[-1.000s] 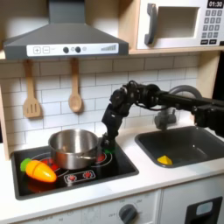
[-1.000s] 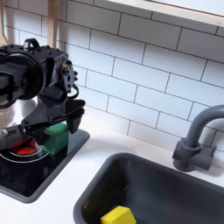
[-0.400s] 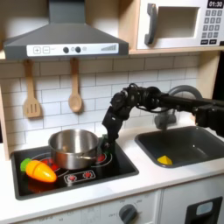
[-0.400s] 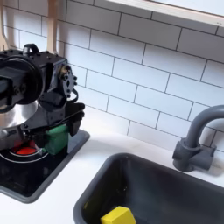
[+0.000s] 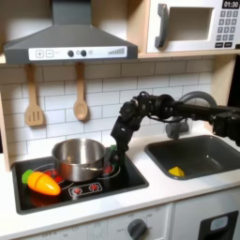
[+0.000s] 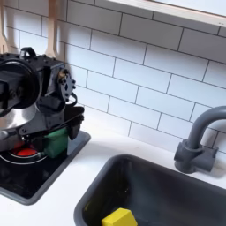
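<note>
My black gripper (image 5: pixel 113 156) hangs low over the back right corner of the stove top (image 5: pixel 94 187), just right of the steel pot (image 5: pixel 79 157). In the second exterior view the gripper (image 6: pixel 46 137) sits right on a green block (image 6: pixel 59 143), with one dark finger (image 6: pixel 35 131) hanging beside the block. The block rests at the stove's edge beside a red burner (image 6: pixel 21 152). The fingers are open and do not clamp the block. The pot (image 6: pixel 19 115) stands behind the gripper at the second exterior view's left.
An orange and yellow toy vegetable (image 5: pixel 41 182) lies at the stove's front left. The dark sink (image 5: pixel 202 155) holds a yellow piece (image 5: pixel 176 172) (image 6: pixel 116 217), and a grey faucet (image 6: pixel 196 141) stands behind it. Two wooden utensils (image 5: pixel 34 98) hang on the tiled wall.
The arm has shifted slightly towards the pot and a little lower. The green block stays at the same spot on the stove.
</note>
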`<state>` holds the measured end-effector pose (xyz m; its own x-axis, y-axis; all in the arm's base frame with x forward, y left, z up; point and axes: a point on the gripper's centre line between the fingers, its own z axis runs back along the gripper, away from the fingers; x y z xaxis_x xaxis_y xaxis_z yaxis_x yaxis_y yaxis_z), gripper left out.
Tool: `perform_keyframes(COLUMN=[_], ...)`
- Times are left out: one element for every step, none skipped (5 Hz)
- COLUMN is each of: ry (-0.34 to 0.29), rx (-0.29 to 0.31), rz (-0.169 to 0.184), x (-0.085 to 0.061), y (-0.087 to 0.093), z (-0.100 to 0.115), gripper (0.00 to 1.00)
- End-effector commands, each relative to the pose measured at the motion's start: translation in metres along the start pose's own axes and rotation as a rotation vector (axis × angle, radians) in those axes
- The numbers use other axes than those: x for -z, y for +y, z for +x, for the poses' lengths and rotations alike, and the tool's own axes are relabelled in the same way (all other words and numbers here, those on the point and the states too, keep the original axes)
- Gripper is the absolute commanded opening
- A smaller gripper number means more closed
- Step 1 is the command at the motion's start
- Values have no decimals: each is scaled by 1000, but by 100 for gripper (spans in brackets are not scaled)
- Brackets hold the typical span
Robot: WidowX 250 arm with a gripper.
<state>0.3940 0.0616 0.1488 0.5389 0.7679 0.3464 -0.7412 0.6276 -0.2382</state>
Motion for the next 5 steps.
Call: perform_keyframes(ry=[-2, -1, 3, -3, -21], rx=[5, -4, 0, 0, 12], rz=[-8, -10, -6, -10, -30], x=[0, 0, 1, 0, -10], y=[-1, -1, 1, 1, -2], z=[-3, -3, -4, -4, -3], gripper=[0, 0, 0, 0, 0])
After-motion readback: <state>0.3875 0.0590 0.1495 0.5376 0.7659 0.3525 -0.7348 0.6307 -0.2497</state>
